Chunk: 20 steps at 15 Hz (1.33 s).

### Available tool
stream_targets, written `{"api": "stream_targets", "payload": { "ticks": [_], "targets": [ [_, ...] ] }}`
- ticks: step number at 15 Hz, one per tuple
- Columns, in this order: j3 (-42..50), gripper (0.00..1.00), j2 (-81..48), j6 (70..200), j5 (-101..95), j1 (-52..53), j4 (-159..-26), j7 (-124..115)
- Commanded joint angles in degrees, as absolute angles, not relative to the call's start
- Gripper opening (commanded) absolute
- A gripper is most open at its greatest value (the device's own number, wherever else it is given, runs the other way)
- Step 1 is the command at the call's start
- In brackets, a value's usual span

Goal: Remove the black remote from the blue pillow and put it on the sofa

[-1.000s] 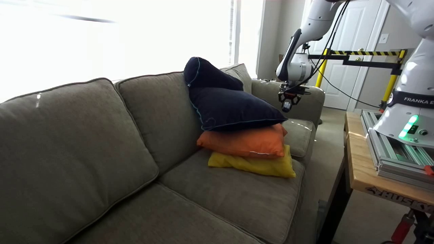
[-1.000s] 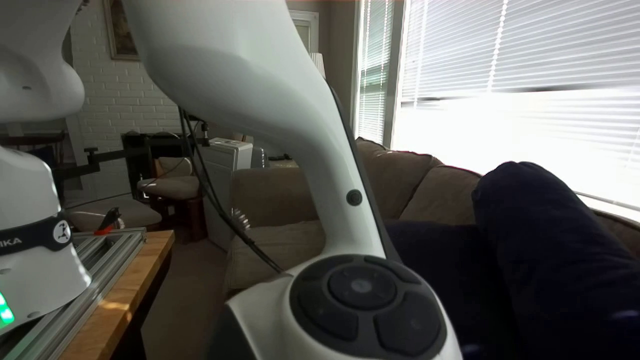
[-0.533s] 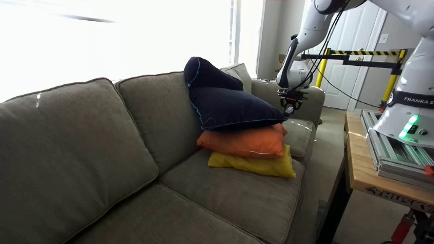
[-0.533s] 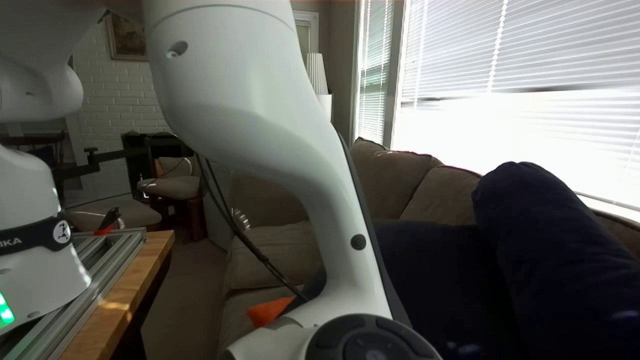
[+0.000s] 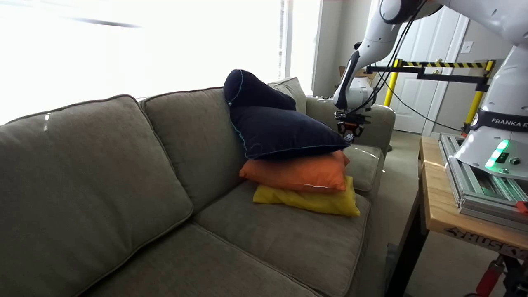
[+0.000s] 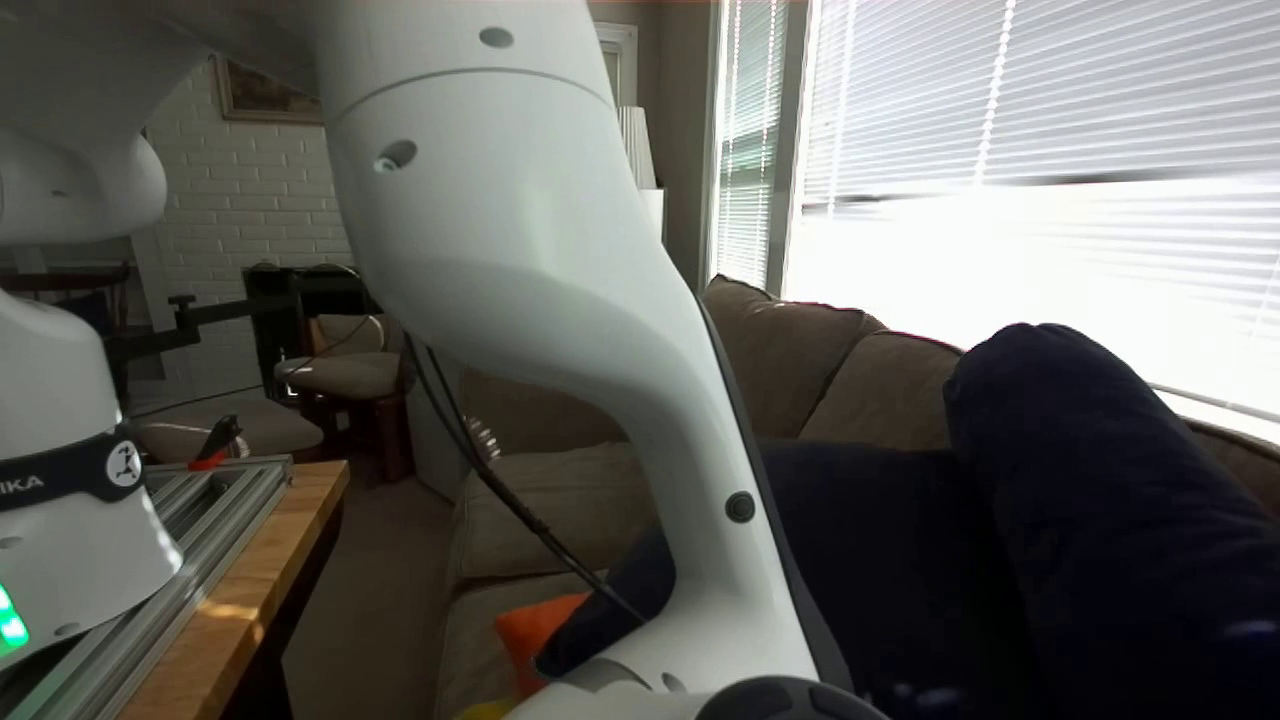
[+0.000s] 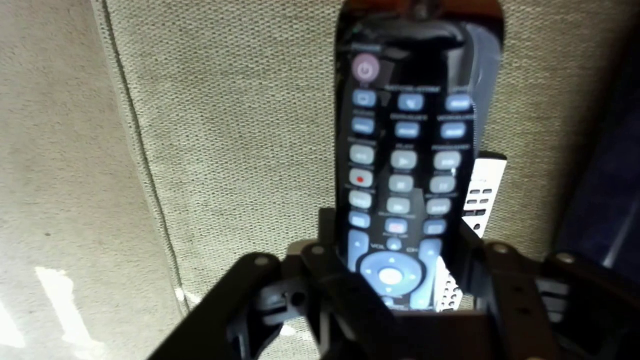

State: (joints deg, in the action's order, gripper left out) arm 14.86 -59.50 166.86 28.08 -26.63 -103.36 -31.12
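The black remote (image 7: 407, 165) is pinched in the gripper (image 7: 400, 245), over the sofa (image 7: 235, 125)

In the wrist view the remote sits between the two fingers (image 7: 327, 230), which press on its sides close to the end with the round navigation pad. Its power-button end juts out away from the gripper, keys facing the camera. Sofa fabric spreads behind it; whether the remote touches that fabric cannot be told. A white remote (image 7: 482, 195) lies on the seat there, partly hidden by the black one. In an exterior view the blue pillow (image 5: 284, 130) (nearly black where it edges into the wrist view) rests on an orange pillow (image 5: 301, 171), with a yellow pillow (image 5: 309, 202) beneath. The gripper hangs just beside the blue pillow's corner, the remote showing only as a small bright patch.
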Motion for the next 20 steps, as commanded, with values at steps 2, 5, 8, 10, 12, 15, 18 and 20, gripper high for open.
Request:
{"api": "stream_targets", "payload": {
  "ticks": [2, 5, 8, 10, 12, 15, 18, 20],
  "targets": [
    [14.8, 0.28, -62.5, 166.5, 28.7, -27.0, -99.6, -30.9],
    [15.0, 0.28, -63.4, 166.3, 28.7, -26.8, -98.7, -31.2],
    [15.1, 0.28, -64.0, 166.2, 28.7, -26.9, -98.2, -31.2],
    [15.1, 0.28, -64.3, 166.3, 28.6, -27.0, -97.9, -31.1],
    [15.2, 0.28, -64.4, 166.3, 28.7, -27.1, -97.8, -31.0],
    [15.4, 0.78, -64.6, 166.5, 28.6, -27.0, -97.7, -31.1],
    [15.6, 0.92, -64.6, 166.5, 28.6, -26.9, -97.5, -31.2],
    [15.8, 1.0, -64.7, 166.5, 28.6, -26.8, -97.3, -31.3]
  ]
}}
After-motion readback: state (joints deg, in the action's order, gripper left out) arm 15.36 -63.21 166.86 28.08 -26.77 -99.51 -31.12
